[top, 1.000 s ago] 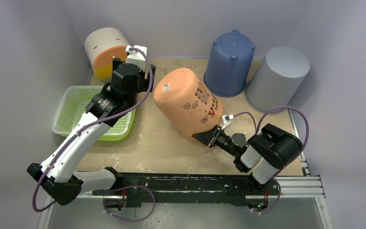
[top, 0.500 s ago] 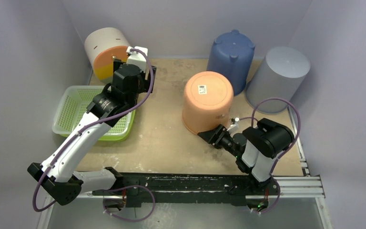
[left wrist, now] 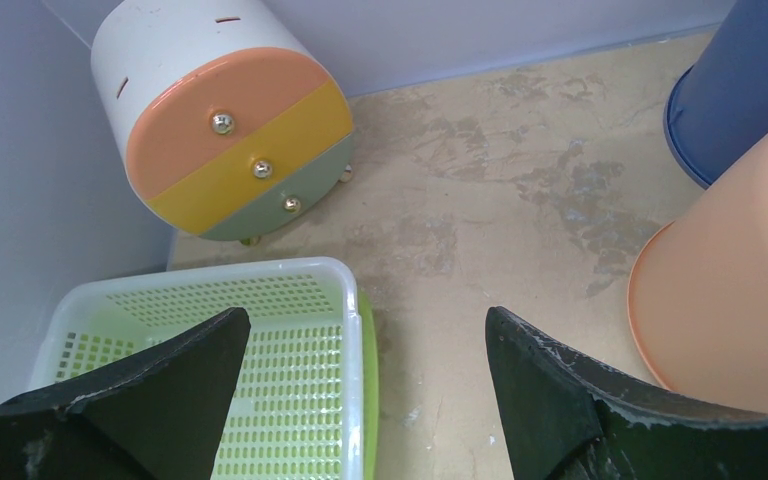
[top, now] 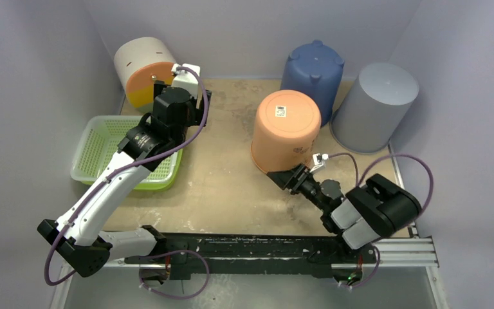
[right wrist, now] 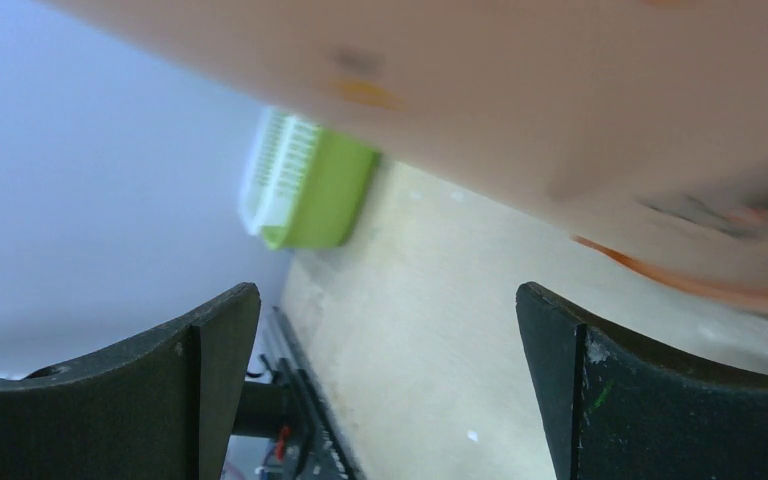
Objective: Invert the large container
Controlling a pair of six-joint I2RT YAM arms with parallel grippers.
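The large container, an orange bucket (top: 286,125), stands upside down on the table, its flat bottom with a white sticker facing up. The left wrist view catches its side (left wrist: 740,290) at the right edge, and the right wrist view shows it blurred across the top (right wrist: 520,90). My right gripper (top: 291,178) is open just in front of the bucket's near rim, with nothing between its fingers (right wrist: 388,300). My left gripper (top: 183,96) hangs open and holds nothing above the basket's right rim and bare table (left wrist: 367,315), well left of the bucket.
A blue bucket (top: 312,77) and a grey bin (top: 373,106) stand upside down at the back right, close to the orange one. A round drawer unit (top: 141,67) sits at the back left. A green mesh basket (top: 125,151) lies on the left.
The orange bucket tipped from a tilt on its rim to standing flat, mouth down. My right gripper opened, let go of the rim and drew slightly back. The left arm stayed still.
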